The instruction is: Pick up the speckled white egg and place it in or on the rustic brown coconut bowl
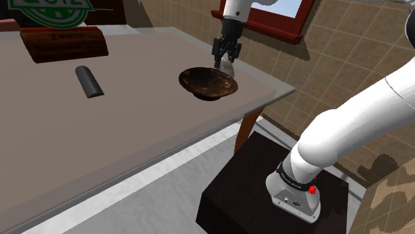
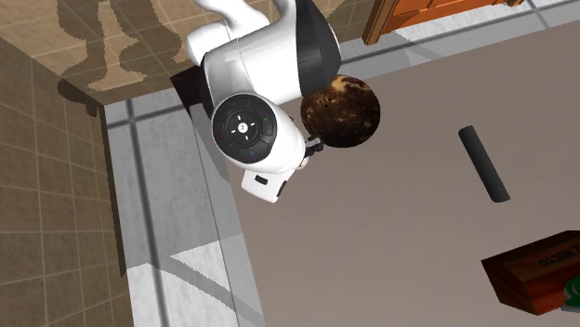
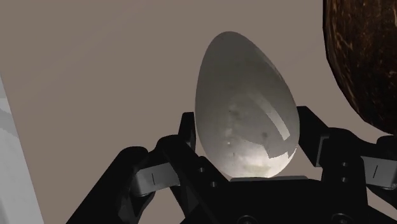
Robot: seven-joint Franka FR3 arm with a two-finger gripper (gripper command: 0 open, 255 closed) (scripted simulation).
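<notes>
A pale egg with faint grey speckles (image 3: 245,102) stands pointed end away from the hand, clasped between my two black fingers (image 3: 184,137). My gripper (image 1: 225,58) is shut on the egg (image 1: 229,67) just behind the far rim of the brown coconut bowl (image 1: 208,83), close above the table. From the wrist, the bowl's rough dark-brown wall (image 3: 362,57) curves right beside the egg. In the second exterior view the bowl (image 2: 346,110) lies partly under the white arm (image 2: 251,121), which hides the hand and the egg.
On the brown-grey table (image 1: 100,139) lie a dark cylinder (image 1: 88,81) and a reddish-brown box (image 1: 63,43) further toward the shoulder view's left. The table edge runs close past the bowl. The black stand (image 1: 273,193) sits below it.
</notes>
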